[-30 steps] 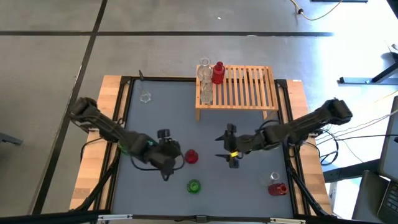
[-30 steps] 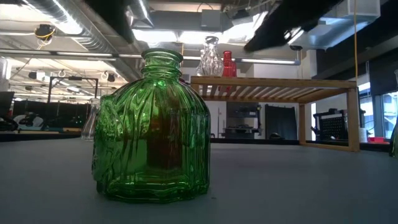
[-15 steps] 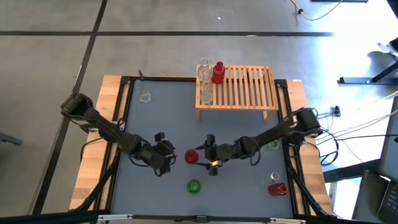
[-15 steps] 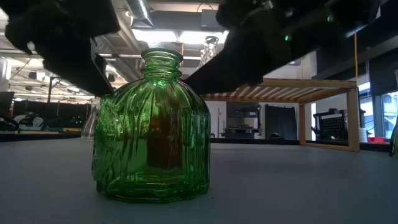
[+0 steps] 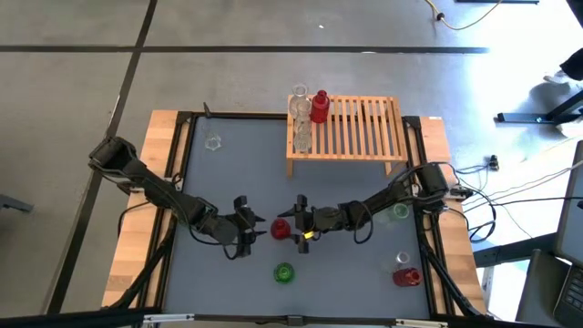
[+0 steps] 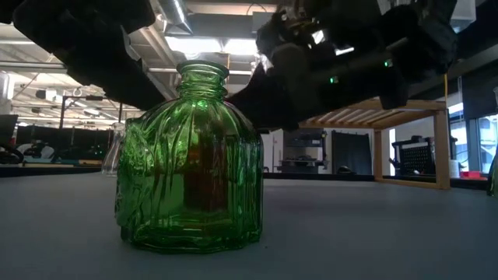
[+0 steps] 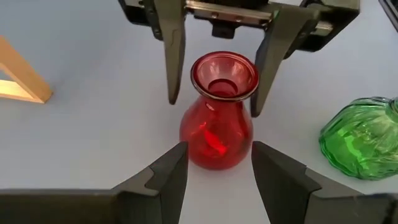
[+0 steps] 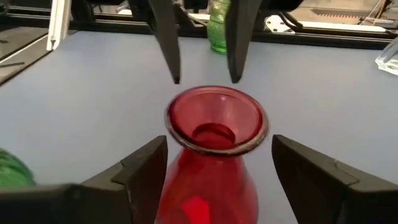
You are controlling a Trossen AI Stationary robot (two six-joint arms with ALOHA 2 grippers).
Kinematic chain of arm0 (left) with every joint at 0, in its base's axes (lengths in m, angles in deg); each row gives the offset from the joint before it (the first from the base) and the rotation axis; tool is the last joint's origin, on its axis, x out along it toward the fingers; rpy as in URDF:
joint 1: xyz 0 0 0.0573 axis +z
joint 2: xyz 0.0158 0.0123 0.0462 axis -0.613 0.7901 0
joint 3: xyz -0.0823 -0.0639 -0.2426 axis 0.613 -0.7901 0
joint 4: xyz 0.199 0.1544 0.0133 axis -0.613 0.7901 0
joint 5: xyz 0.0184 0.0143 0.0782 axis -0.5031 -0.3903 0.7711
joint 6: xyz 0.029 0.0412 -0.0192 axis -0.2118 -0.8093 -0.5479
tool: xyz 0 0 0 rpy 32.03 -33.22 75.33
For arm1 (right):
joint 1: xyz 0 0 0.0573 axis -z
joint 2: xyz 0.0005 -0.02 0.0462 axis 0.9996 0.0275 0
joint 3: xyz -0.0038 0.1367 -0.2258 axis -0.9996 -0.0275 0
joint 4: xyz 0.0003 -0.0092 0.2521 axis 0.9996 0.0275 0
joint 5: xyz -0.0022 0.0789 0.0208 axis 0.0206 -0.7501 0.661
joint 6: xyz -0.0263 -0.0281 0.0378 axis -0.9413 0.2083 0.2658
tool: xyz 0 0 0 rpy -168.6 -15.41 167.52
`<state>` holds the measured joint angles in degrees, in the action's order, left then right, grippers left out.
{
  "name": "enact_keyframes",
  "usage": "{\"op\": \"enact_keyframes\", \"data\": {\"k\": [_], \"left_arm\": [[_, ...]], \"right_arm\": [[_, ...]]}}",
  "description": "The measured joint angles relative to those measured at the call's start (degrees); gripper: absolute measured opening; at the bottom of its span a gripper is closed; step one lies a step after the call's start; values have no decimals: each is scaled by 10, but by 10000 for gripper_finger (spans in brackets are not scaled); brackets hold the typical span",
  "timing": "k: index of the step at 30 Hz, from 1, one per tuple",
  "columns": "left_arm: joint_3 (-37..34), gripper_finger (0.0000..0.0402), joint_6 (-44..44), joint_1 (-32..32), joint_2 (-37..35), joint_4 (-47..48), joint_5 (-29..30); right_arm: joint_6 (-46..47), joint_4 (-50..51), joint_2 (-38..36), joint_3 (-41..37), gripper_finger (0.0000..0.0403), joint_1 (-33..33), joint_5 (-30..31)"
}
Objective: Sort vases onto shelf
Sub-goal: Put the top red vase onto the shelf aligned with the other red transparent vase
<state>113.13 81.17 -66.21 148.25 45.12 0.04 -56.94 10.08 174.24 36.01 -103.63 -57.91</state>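
Red vase (image 5: 281,229) between two open grippers

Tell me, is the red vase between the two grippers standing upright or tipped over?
Upright: the red vase rests on its base on the table, with its open mouth pointing up.

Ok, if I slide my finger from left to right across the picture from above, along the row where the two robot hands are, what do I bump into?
left gripper → red vase → right gripper → green vase near the table's right edge.
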Motion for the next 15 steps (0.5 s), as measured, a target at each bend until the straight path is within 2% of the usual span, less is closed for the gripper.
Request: {"op": "enact_keyframes", "data": {"k": [7, 10, 15], "left_arm": [[0, 170, -1, 0, 0, 0, 3], [0, 170, -1, 0, 0, 0, 3], [0, 170, -1, 0, 0, 0, 4]], "right_arm": [[-6, -54, 22, 0, 258, 0, 2], [-15, -55, 22, 0, 222, 0, 5], [-29, -53, 22, 0, 139, 0, 4]]}}
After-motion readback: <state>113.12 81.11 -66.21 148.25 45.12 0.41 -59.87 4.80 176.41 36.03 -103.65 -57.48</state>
